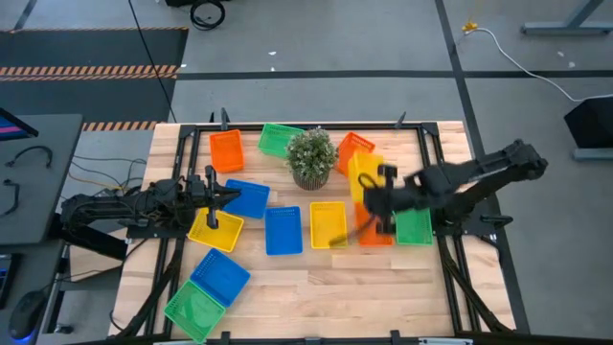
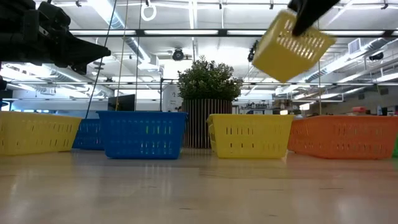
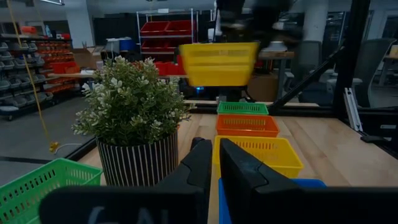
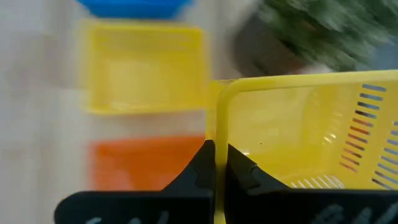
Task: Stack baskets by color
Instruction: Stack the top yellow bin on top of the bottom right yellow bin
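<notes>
My right gripper [image 4: 217, 163] is shut on a yellow basket [image 1: 364, 175]. It holds the basket high above the table, just right of the potted plant [image 1: 312, 156]; in the low view the basket [image 2: 292, 45] hangs tilted. Below it on the table lie a yellow basket [image 1: 328, 224], an orange one [image 1: 375, 235] and a green one [image 1: 414, 227]. More blue, yellow, orange and green baskets rest flat across the table. My left gripper [image 1: 228, 197] waits level at the table's left, fingers together, over a blue basket [image 1: 247, 198]. My right gripper pinches one side wall of the yellow basket at its rim [image 4: 217, 127], close to a corner, one finger inside the basket and one outside. The fingers slant down from the table's right side. The basket is lifted clear and hangs tilted below them.
The potted plant stands mid-table at the far side, close to the lifted basket. An orange basket [image 1: 226, 150] and a green one [image 1: 280, 140] sit at the far edge; a blue [image 1: 220, 276] and a green one [image 1: 195, 309] lie near left. Bare wood shows near right.
</notes>
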Tool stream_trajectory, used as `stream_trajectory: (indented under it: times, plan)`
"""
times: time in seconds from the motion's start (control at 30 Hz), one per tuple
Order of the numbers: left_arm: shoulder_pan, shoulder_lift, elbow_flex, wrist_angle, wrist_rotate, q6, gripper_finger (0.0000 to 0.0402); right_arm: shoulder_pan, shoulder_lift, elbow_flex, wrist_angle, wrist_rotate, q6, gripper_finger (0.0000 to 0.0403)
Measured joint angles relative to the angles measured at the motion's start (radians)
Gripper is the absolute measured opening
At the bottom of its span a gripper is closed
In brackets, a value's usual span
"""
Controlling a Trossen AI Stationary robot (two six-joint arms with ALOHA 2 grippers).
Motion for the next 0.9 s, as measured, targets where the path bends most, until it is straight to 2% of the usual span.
stream_trajectory:
  times: [0.17,0.3,0.57,0.7,0.9]
  plan:
    - [0.000,0.000,0.000,-0.003,0.000,0.000,0.0036,0.185,0.153,0.139,0.039,-0.040,0.133,0.0006]
    - [0.000,0.000,0.000,-0.002,0.000,0.000,0.0032,0.251,0.326,0.272,0.036,-0.057,0.170,0.0006]
    - [0.000,0.000,0.000,-0.001,0.000,0.000,0.0040,0.218,0.608,0.493,-0.072,-0.011,0.228,0.0008]
    - [0.000,0.000,0.000,-0.001,0.000,0.000,0.0038,0.172,0.683,0.549,-0.092,-0.011,0.224,0.0008]
    - [0.000,0.000,0.000,-0.001,0.000,0.000,0.0032,0.109,0.748,0.559,-0.106,-0.019,0.220,0.0009]
